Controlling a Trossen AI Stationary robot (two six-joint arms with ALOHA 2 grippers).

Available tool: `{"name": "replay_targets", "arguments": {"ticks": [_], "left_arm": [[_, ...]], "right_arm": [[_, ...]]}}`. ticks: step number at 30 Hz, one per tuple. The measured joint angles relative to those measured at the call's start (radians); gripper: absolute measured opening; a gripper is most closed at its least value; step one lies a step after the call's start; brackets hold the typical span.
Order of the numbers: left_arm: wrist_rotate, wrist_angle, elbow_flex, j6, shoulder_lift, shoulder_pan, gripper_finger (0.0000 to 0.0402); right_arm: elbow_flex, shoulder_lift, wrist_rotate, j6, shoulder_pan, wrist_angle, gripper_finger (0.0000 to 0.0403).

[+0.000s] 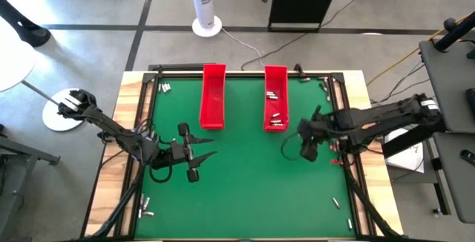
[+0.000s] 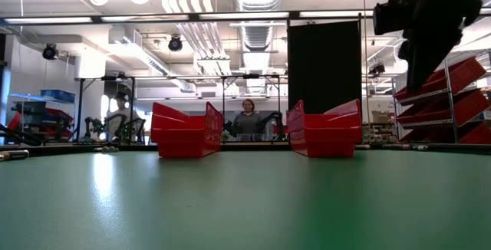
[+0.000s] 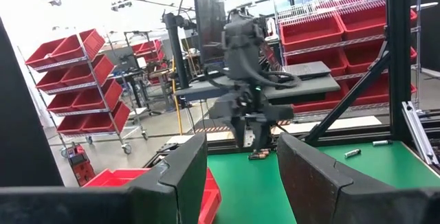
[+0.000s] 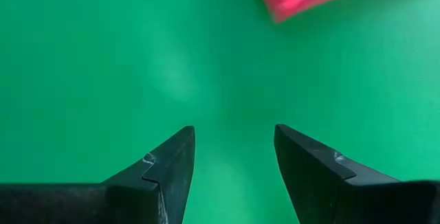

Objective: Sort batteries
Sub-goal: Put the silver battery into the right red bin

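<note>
Two long red trays stand at the far middle of the green mat. The left tray (image 1: 213, 97) shows no batteries; the right tray (image 1: 275, 99) holds several batteries (image 1: 275, 118). Other batteries lie loose near the mat's corners (image 1: 163, 87) (image 1: 145, 212) (image 1: 335, 202). My right gripper (image 1: 306, 151) (image 4: 234, 155) hangs open above bare mat, just near-right of the right tray, fingers pointing down. My left gripper (image 1: 204, 148) (image 3: 242, 162) is open over the mat's left half, pointing toward the right arm, with nothing between its fingers.
A dark frame (image 1: 341, 86) runs round the mat, with wooden table edges outside it. In the left wrist view a few batteries (image 3: 259, 156) (image 3: 352, 153) lie on the mat by the right arm (image 3: 244, 107). A person (image 2: 248, 117) sits beyond the far edge.
</note>
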Motion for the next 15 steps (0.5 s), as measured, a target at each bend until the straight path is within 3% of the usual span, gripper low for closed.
{"name": "replay_targets", "arguments": {"ticks": [15], "left_arm": [[0.000, 0.017, 0.000, 0.000, 0.003, 0.001, 0.0158]], "right_arm": [[0.105, 0.212, 0.034, 0.574, 0.485, 0.050, 0.0167]]}}
